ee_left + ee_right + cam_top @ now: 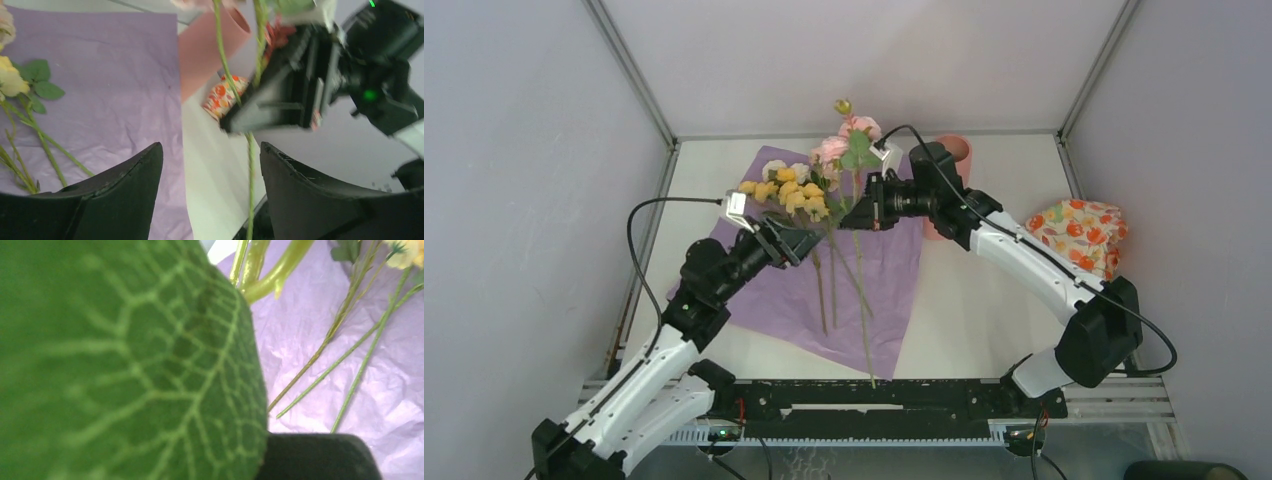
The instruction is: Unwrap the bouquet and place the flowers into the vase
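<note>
Purple wrapping paper lies spread mid-surface. The right tool clenches lifted pink roses; the left tool is released. The far-edge vase is unfilled.

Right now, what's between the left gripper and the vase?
The right gripper, shut on the stems of the flowers, sits between the left gripper and the vase. The top view shows it.

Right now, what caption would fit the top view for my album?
Right hand grips pink flowers by their stems over the purple paper; left hand open alongside, vase behind.
</note>
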Controlling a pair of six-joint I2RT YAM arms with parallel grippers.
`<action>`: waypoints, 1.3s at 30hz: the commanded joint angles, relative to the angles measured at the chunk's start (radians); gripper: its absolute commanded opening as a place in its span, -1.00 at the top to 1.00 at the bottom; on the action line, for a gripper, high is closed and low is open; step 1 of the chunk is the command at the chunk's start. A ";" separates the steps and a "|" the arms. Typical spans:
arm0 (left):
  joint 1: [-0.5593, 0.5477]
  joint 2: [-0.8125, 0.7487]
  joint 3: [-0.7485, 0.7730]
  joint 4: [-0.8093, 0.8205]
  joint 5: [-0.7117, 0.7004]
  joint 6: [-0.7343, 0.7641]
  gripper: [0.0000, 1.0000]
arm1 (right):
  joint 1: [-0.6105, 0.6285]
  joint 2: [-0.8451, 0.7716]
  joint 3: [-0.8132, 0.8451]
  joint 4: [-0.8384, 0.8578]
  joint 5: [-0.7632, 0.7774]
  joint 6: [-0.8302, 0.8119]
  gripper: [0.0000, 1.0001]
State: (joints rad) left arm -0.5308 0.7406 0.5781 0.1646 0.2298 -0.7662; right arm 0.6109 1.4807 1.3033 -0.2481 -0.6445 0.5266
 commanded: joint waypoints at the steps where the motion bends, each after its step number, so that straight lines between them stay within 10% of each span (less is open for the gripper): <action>1: 0.089 0.116 0.031 0.181 0.065 -0.108 -0.52 | 0.063 -0.053 0.032 -0.066 -0.014 -0.100 1.00; 14: 0.132 0.405 0.044 0.688 0.291 -0.348 -0.50 | 0.103 -0.146 -0.057 -0.140 -0.033 -0.197 1.00; 39: 0.135 0.313 -0.056 0.769 0.332 -0.356 0.16 | 0.061 -0.184 -0.119 -0.050 -0.026 -0.142 1.00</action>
State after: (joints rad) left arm -0.3977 1.0817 0.5339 0.8326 0.5247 -1.1110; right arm 0.6731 1.3045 1.1835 -0.3756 -0.6468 0.3672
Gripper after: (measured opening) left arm 0.399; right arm 0.032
